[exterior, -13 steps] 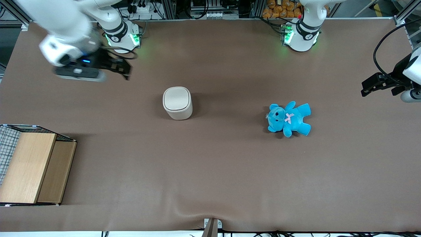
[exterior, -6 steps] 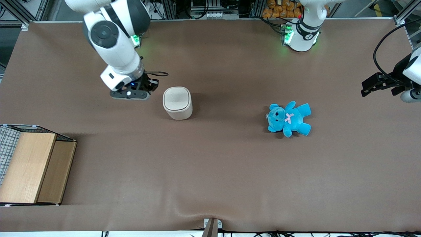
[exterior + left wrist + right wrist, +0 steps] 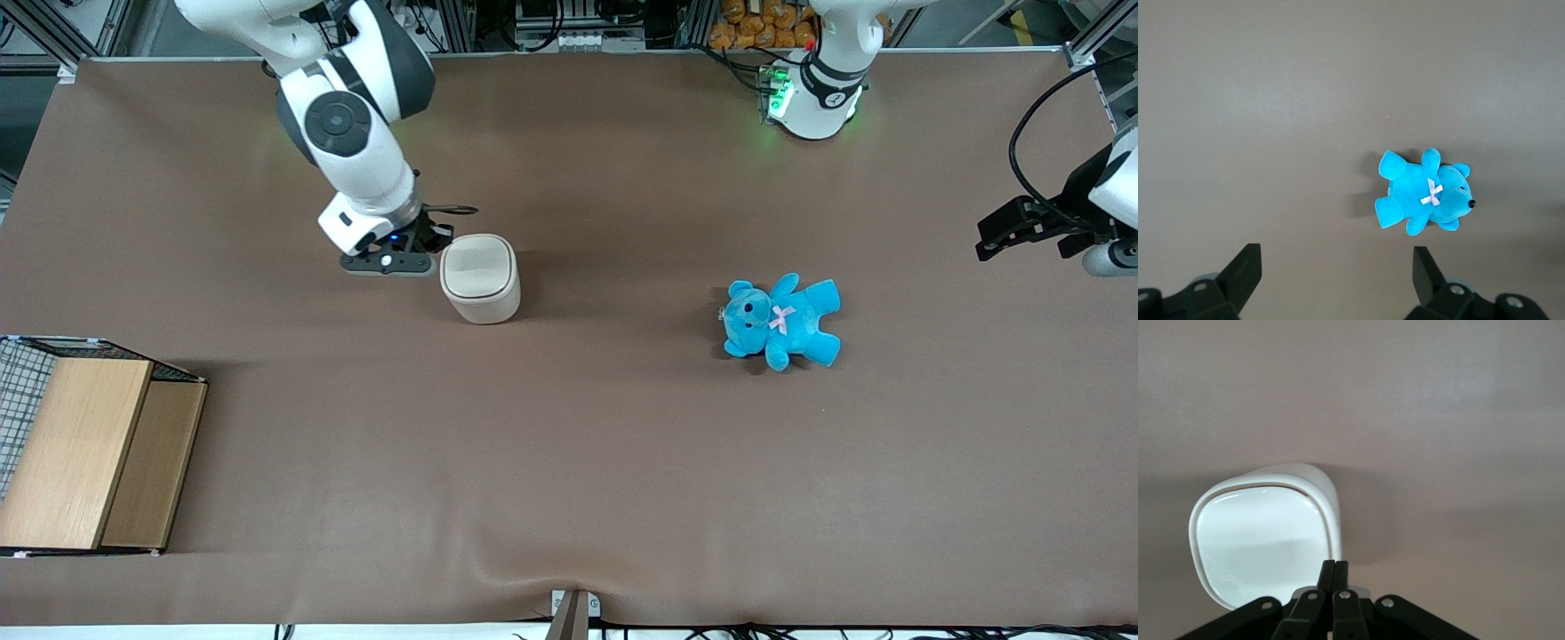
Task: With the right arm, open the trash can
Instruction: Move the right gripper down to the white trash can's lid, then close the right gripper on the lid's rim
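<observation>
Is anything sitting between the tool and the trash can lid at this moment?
Nothing visible. The tool, fingers shut together, sits right at the edge of the trash can, whose lid is closed. The teddy bear lies well off toward the parked arm's end.

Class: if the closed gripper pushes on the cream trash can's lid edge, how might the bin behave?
The trash can looks like small, probably light plastic, so it may slide. Its glossy lid could let the shut gripper slip. Standing free, it might tip.
</observation>
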Motion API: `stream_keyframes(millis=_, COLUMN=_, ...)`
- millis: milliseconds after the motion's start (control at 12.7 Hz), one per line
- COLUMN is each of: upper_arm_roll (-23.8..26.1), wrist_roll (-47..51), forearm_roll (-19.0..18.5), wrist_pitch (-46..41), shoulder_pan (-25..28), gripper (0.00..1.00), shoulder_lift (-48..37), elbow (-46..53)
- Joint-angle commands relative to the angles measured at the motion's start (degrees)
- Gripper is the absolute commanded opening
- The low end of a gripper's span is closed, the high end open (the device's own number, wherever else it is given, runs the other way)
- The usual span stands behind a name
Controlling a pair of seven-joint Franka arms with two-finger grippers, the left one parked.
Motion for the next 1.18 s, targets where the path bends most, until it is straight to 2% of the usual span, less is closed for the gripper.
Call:
stream_keyframes(millis=0, upper_arm_roll=-0.01, wrist_roll=2.12, forearm_roll=-1.54, wrist_pitch=2.45, shoulder_pan=1.59, gripper=0.02, shoulder_lift=1.82, elbow=-0.60)
stream_keyframes(millis=316, upper_arm_roll=-0.01, wrist_roll=2.21, forearm_roll=-2.86, wrist_pitch=5.53, shoulder_pan=2.21, gripper=0.02, shoulder_lift=3.06, elbow=-2.18)
stream_keyframes(millis=1105, upper_arm_roll=-0.01, wrist_roll=2.64, forearm_roll=-3.39, wrist_pitch=10.27, shoulder_pan=2.12, gripper=0.02, shoulder_lift=6.66, elbow=-3.84)
